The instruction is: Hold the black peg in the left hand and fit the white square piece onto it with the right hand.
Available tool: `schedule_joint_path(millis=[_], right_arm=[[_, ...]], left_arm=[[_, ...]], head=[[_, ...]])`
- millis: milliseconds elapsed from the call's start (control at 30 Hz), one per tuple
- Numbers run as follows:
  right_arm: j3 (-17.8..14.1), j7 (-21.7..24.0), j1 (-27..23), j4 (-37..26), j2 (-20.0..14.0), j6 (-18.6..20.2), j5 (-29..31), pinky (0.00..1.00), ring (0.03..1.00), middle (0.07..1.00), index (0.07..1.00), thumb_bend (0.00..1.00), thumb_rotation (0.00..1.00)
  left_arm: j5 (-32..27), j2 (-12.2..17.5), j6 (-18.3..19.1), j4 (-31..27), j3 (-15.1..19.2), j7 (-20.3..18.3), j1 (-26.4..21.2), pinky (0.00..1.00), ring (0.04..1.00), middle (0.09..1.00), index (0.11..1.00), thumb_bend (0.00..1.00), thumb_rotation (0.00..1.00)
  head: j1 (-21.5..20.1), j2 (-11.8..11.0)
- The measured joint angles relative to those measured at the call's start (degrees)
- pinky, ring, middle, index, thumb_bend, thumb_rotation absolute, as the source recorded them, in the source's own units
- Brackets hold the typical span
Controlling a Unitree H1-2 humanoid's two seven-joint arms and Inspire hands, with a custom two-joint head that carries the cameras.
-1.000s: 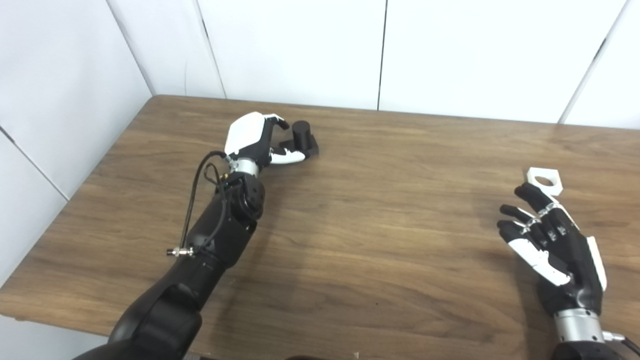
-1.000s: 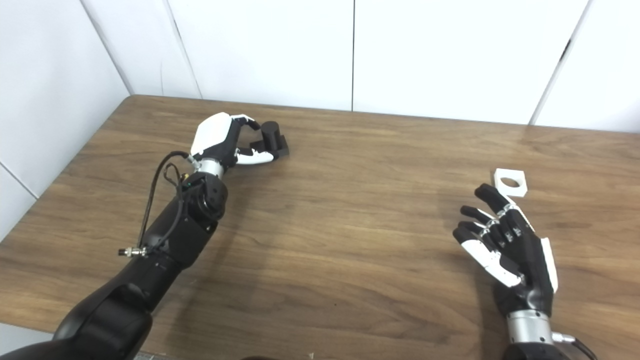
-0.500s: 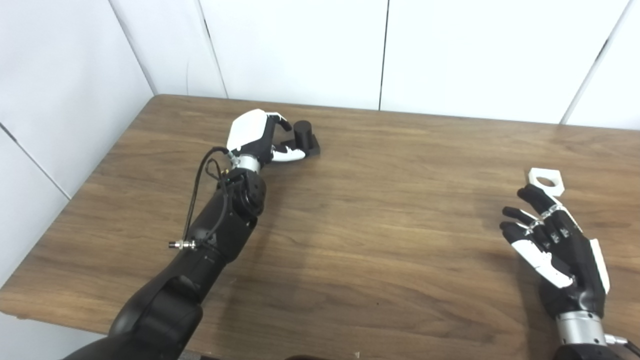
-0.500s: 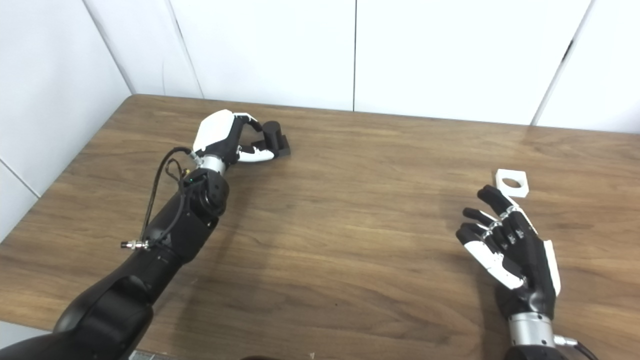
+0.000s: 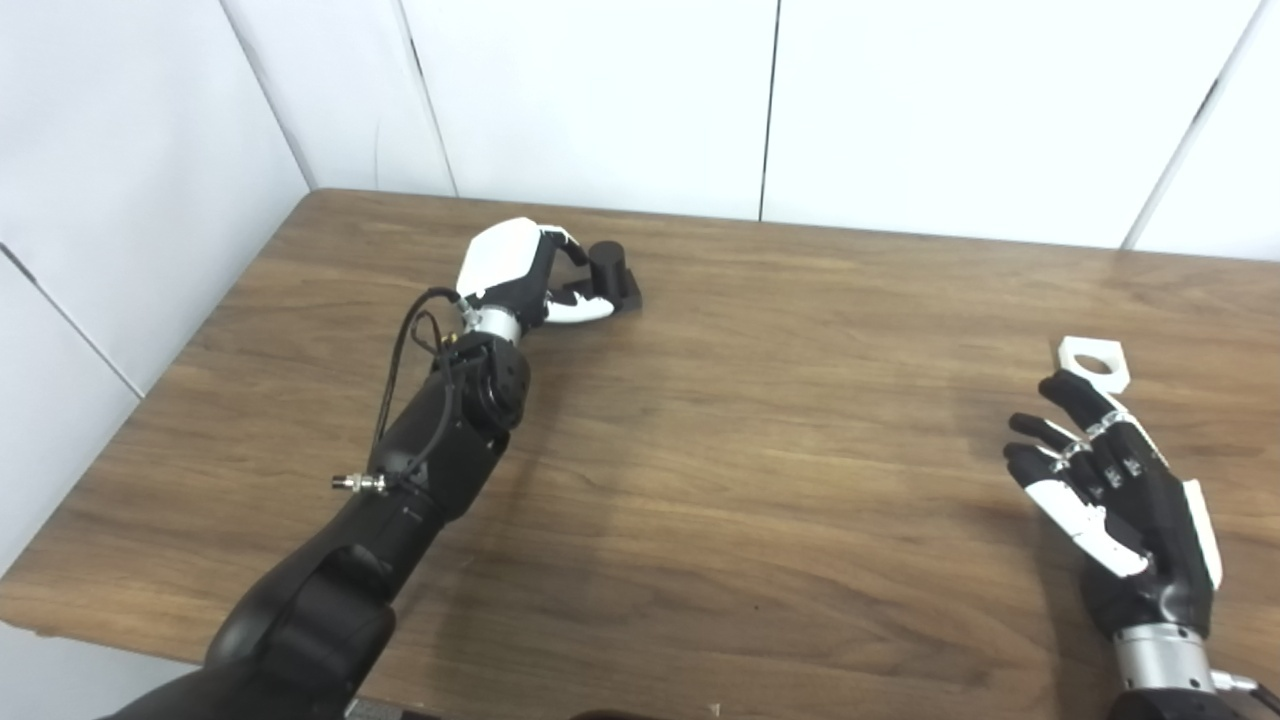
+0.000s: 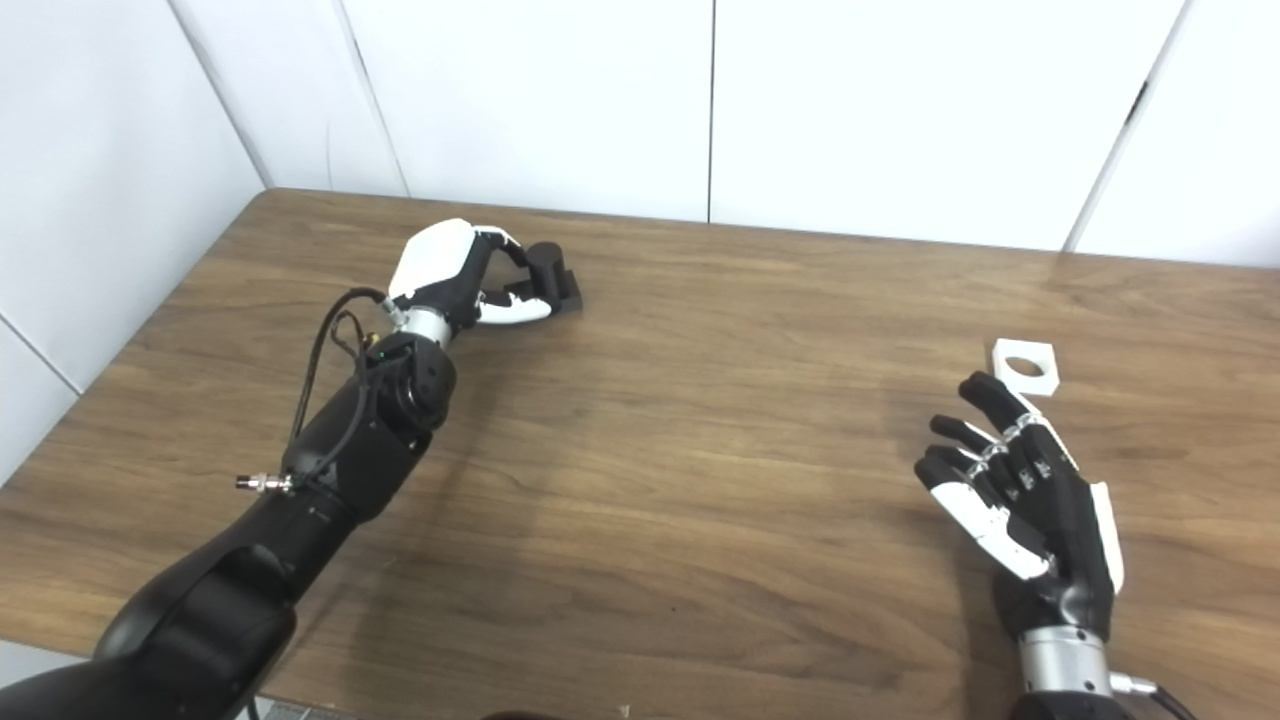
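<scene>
One black peg and one white square lie on the table; two hands work over it. The peg stands upright on its flat base near the table's far left part. The left hand sits just beside the peg, fingers curled toward it and thumb reaching along its base; whether they actually grip it cannot be told, and the peg still rests on the table. The square, with a round hole through it, lies flat near the right side, well apart from the peg. The right hand hovers just short of the square, fingers spread and holding nothing, the longest fingertip close to the square's near edge. The table is dark wood-grain with a rounded far-left corner. White panelled walls with thin dark seams stand behind it and along its left side.
</scene>
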Motion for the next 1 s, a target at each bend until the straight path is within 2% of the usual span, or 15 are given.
schedule_joint_path(millis=[333,500,700,767,800,1000], right_arm=[[0.0,-0.1,0.0,0.0,0.0,0.0,-0.2,0.59,0.696,0.824,0.769,0.74,0.2],[-0.1,-0.2,0.0,0.0,0.0,0.0,-0.2,0.59,0.693,0.824,0.765,0.74,0.21],[-0.2,-0.2,0.0,0.0,0.0,0.1,-0.2,0.59,0.694,0.824,0.765,0.74,0.19],[-0.3,-0.2,0.0,-0.1,0.0,0.2,-0.1,0.58,0.689,0.821,0.766,0.75,0.2],[-0.3,-0.2,0.0,-0.1,0.1,0.3,-0.1,0.58,0.688,0.819,0.766,0.74,0.19],[-0.3,-0.4,0.1,-0.2,0.1,0.7,-0.1,0.59,0.691,0.817,0.764,0.75,0.21]], left_arm=[[1.0,0.9,-0.2,0.7,-2.5,-1.6,-1.0,0.97,0.932,0.884,0.623,0.73,0.33],[1.0,1.0,-0.1,0.7,-2.7,-1.9,-1.1,0.97,0.93,0.881,0.606,0.75,0.28],[0.9,1.1,-0.6,0.7,-2.7,-2.0,-1.1,0.94,0.916,0.87,0.588,0.77,0.17],[0.8,1.1,-1.2,0.7,-2.7,-2.0,-1.1,0.95,0.919,0.87,0.524,0.6,0.1],[0.7,1.1,-1.5,0.7,-2.8,-2.1,-1.1,0.95,0.918,0.87,0.509,0.56,0.09],[-0.3,1.0,-1.5,0.5,-2.9,-2.1,-1.7,0.93,0.913,0.864,0.493,0.52,0.07]], head=[[-0.1,0.3],[-0.2,0.4],[-0.4,0.6],[-0.3,0.7],[-0.3,0.7],[-0.3,0.8]])
